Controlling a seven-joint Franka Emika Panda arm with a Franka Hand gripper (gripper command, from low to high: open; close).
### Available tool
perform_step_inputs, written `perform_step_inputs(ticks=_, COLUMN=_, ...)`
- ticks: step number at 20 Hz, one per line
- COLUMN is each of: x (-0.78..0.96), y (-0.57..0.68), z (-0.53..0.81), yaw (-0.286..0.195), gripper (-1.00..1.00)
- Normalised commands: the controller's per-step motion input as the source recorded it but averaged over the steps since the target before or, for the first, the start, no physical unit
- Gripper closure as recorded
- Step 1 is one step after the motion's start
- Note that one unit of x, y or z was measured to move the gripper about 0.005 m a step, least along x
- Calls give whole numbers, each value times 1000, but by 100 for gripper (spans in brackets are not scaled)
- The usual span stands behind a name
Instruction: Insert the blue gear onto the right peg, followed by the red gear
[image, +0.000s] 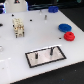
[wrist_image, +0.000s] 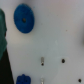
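Gripper (image: 19, 4) is out of the exterior view altogether; cannot tell whether its jaws are parted or closed, and nothing appears held. Blue gear (image: 64, 28) lies flat on the white surface (image: 15, 52) toward the exterior view's right, with the red gear (image: 69, 36) just beside it on the near side, seemingly touching or close to it. The wrist view shows the blue gear (wrist_image: 23, 18) as a flat disc with a dark centre hole. Grey black-rimmed plate (image: 46, 56) lies near the front, two thin pins upright on it; the right peg (image: 51, 50) taken as the one toward the exterior view's right, twin pin (image: 38, 56) beside it. Step in hand, by my reading: reach and pick up the blue gear. Best done by descending square over the disc and pinching at the rim, away from the red gear so that it is not nudged. A pale blocky fixture (image: 18, 26) stands between arm and plate; route around or above it. Small dark studs (image: 44, 16) on the surface look clear of the path.
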Motion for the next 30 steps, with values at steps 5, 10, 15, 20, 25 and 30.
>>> perform_step_inputs(ticks=5, x=-289, y=643, z=-287, yaw=0, gripper=-100)
perform_step_inputs(ticks=10, x=-218, y=524, z=-412, yaw=0, gripper=-100)
perform_step_inputs(ticks=15, x=-194, y=367, z=-496, yaw=0, gripper=-100)
perform_step_inputs(ticks=20, x=-286, y=79, z=-546, yaw=0, gripper=-100)
perform_step_inputs(ticks=25, x=-316, y=-234, z=-532, yaw=0, gripper=-100)
perform_step_inputs(ticks=30, x=-208, y=-304, z=-530, yaw=0, gripper=-100)
